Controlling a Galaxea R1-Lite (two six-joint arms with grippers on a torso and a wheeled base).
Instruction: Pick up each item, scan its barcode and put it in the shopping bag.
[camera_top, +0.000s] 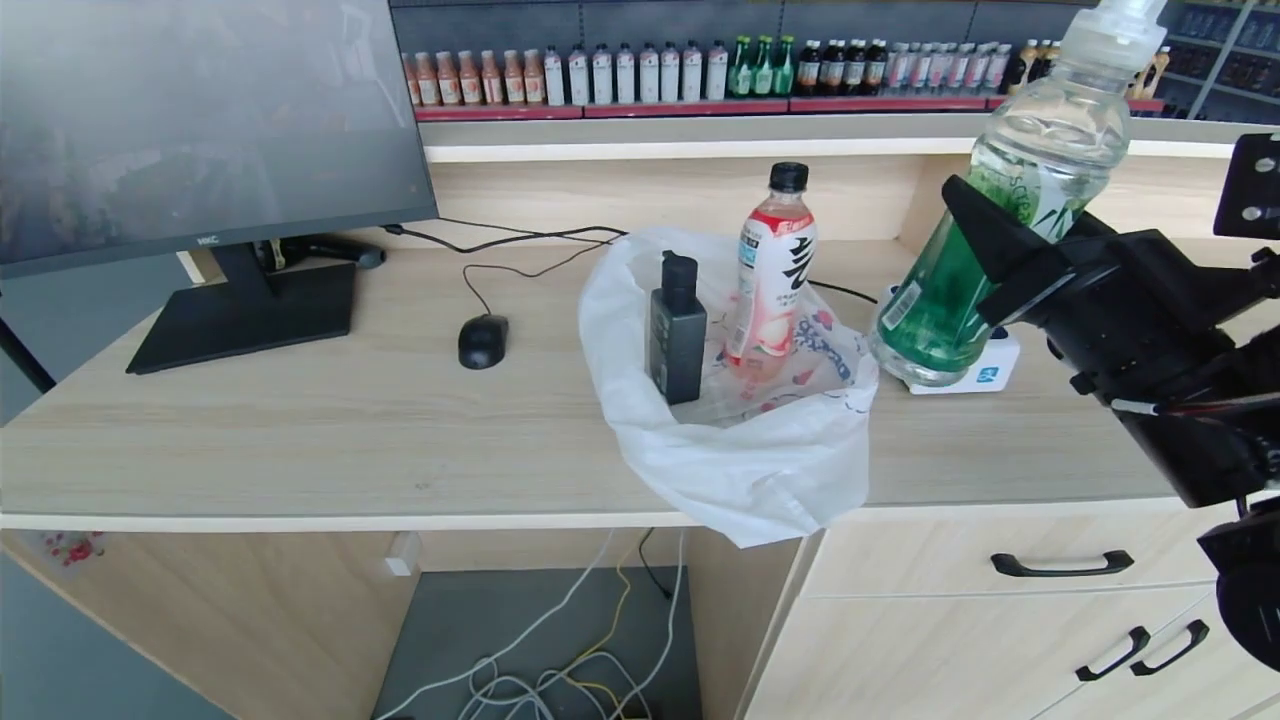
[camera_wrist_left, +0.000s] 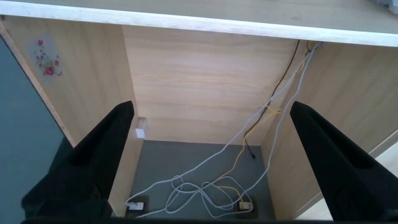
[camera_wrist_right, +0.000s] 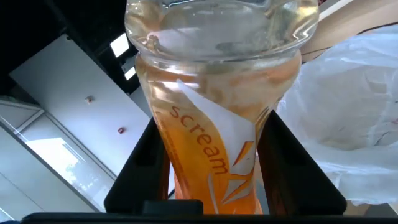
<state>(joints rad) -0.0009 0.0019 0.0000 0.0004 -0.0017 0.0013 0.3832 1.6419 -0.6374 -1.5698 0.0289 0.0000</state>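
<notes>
My right gripper (camera_top: 1010, 265) is shut on a clear bottle with a green label (camera_top: 1000, 210), held tilted just above a white scanner block (camera_top: 975, 375) at the counter's right. The same bottle (camera_wrist_right: 217, 112) sits between my right fingers (camera_wrist_right: 146, 168) in the right wrist view. A white shopping bag (camera_top: 730, 400) lies open at the counter's middle. Inside it stand a dark pump bottle (camera_top: 677, 330) and a pink-labelled bottle with a black cap (camera_top: 772, 270). My left gripper (camera_wrist_left: 211, 155) is open below the counter, facing the cable space under the desk.
A monitor (camera_top: 200, 120) on its stand is at the back left, with a black mouse (camera_top: 483, 340) and its cable between it and the bag. Drawers (camera_top: 1060, 565) are below the counter on the right. Loose cables (camera_wrist_left: 211, 186) lie under the desk.
</notes>
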